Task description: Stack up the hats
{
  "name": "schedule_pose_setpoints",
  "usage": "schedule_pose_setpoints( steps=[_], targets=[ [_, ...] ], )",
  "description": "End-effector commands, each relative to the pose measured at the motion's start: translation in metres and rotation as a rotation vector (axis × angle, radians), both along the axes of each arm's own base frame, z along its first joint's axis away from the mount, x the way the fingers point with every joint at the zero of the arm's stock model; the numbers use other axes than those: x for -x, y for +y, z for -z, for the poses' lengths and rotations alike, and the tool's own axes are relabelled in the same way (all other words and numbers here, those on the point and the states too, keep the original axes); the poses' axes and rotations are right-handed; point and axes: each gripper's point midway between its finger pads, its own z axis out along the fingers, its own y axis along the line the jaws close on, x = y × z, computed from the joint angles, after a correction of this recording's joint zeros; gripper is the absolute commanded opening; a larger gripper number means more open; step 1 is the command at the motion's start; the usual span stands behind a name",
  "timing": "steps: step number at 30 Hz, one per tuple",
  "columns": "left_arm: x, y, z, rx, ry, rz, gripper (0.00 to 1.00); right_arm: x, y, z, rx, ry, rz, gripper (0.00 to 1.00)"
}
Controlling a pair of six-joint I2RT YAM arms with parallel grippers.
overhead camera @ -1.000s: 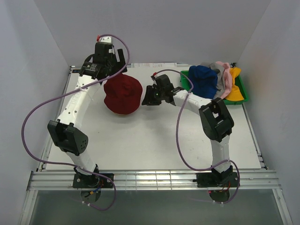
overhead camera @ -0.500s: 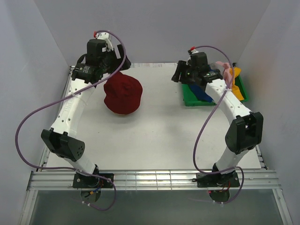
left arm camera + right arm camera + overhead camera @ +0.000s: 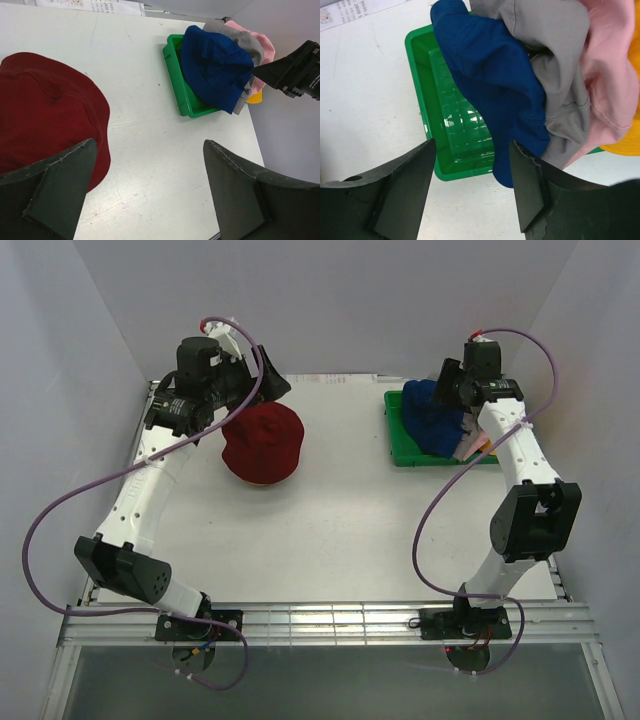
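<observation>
Right gripper [image 3: 470, 200], jaws apart and empty, hovers over the blue hat [image 3: 485, 85], likely to grab it; left gripper [image 3: 145, 200], spread wide, overlooks the red hat [image 3: 45, 115].

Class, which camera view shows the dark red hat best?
The top external view: the dark red hat shows almost whole there. The left wrist view crops it at the frame edge; the right wrist view lacks it.

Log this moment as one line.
left gripper: open, near dark red hat on table | right gripper: open, over blue hat in green tray | held: nothing
</observation>
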Motion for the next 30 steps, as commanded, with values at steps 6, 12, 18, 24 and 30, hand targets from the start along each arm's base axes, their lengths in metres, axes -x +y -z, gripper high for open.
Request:
schedule_pose_setpoints(
  steps=[6, 12, 18, 24, 30],
  targets=[
    [0.019, -0.002, -0.013, 0.041, -0.031, 0.045, 0.97, -0.02, -0.022, 0.002, 0.151, -0.008, 0.039, 0.65],
    [0.022, -0.004, -0.011, 0.044, -0.03, 0.057, 0.97, -0.04, -0.03, 0.003, 0.215, -0.034, 0.035, 0.61],
    [0.025, -0.004, -0.01, 0.043, -0.028, 0.063, 0.97, -0.053, -0.038, 0.007, 0.269, -0.033, 0.041, 0.6],
    [0.024, -0.004, -0.013, 0.045, -0.037, 0.062, 0.97, -0.053, -0.041, 0.011, 0.276, -0.032, 0.045, 0.6],
    [0.024, -0.006, -0.008, 0.05, -0.017, 0.068, 0.97, -0.052, -0.044, 0.017, 0.289, -0.026, 0.044, 0.59]
  ],
)
